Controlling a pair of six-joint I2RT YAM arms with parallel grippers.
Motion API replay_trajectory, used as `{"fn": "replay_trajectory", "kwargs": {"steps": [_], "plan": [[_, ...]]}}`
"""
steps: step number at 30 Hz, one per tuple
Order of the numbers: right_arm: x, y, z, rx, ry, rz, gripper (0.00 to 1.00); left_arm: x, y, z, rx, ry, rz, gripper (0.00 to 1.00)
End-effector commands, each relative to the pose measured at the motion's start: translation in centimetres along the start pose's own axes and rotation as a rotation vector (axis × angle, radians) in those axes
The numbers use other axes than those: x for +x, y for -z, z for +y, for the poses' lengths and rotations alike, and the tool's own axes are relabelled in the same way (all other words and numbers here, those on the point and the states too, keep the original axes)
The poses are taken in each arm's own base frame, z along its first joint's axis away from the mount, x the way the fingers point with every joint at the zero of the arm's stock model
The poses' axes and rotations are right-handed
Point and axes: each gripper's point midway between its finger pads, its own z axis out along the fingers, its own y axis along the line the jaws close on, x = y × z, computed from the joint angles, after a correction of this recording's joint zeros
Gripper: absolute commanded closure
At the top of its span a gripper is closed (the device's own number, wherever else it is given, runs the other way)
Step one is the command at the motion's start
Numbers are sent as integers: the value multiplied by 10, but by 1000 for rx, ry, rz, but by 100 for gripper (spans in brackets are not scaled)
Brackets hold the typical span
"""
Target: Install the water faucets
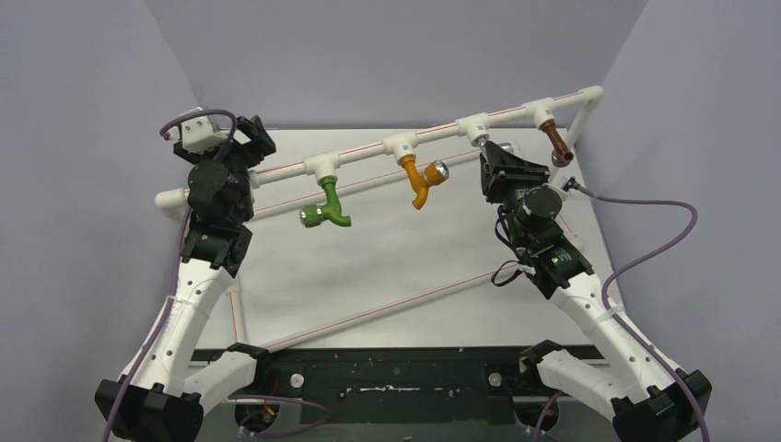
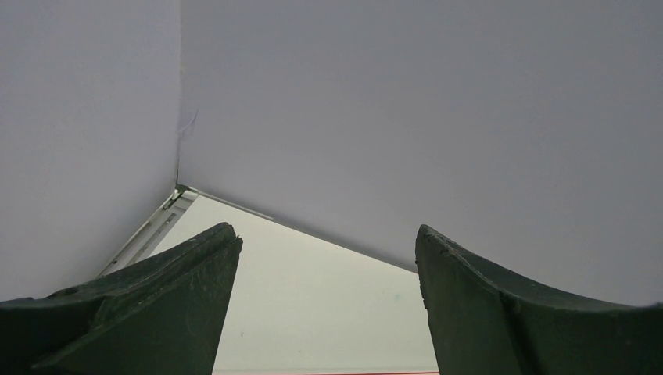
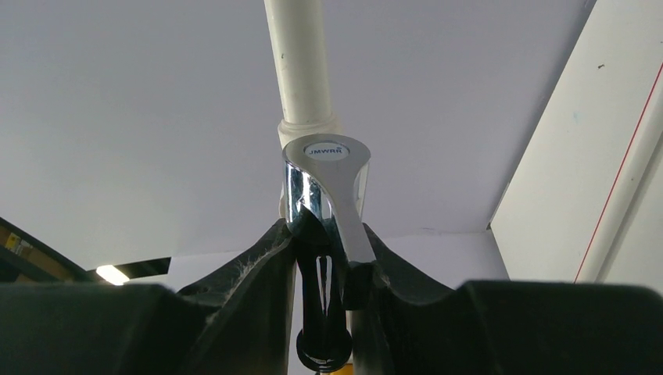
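Green faucet (image 1: 324,207), orange faucet (image 1: 419,181) and brown faucet (image 1: 555,143) are hanging installed while right gripper (image 3: 324,254) is pinching the last, chrome faucet (image 3: 327,168); left gripper (image 2: 328,266) spread

Left tool (image 2: 324,234), fingers (image 2: 156,305) spread wide, faces grey walls (image 2: 391,117) meeting at 9 o'clock above the pale worktop (image 2: 313,312).

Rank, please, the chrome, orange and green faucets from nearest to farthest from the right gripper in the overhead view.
1. Chrome faucet, clamped in the right gripper, right under the white pipe.
2. Orange faucet, hanging further left along the pipe.
3. Green faucet, farthest left.
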Motion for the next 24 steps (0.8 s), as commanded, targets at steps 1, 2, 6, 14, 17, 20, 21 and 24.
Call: {"fn": "replay_trajectory", "kwargs": {"steps": [1,2,6,14,17,20,21,24], "plan": [[1,8,34,-69,-50,14,84,123,34,45,-101,-214,399,20],[1,8,33,-67,-45,16,80,124,34,45,-102,-215,400,20],[5,9,27,-48,-34,34,59,124,33,45,-101,-215,400,20],[5,21,26,-52,-3,67,31,123,33,45,-102,-214,397,20],[2,30,27,-50,22,69,28,123,33,45,-101,-213,397,20],[-1,39,24,-32,85,73,26,124,34,45,-101,-214,399,20],[-3,43,24,-30,113,71,25,124,34,45,-100,-215,399,20],[-10,55,26,-52,198,64,23,124,33,44,-99,-212,399,20]]}}
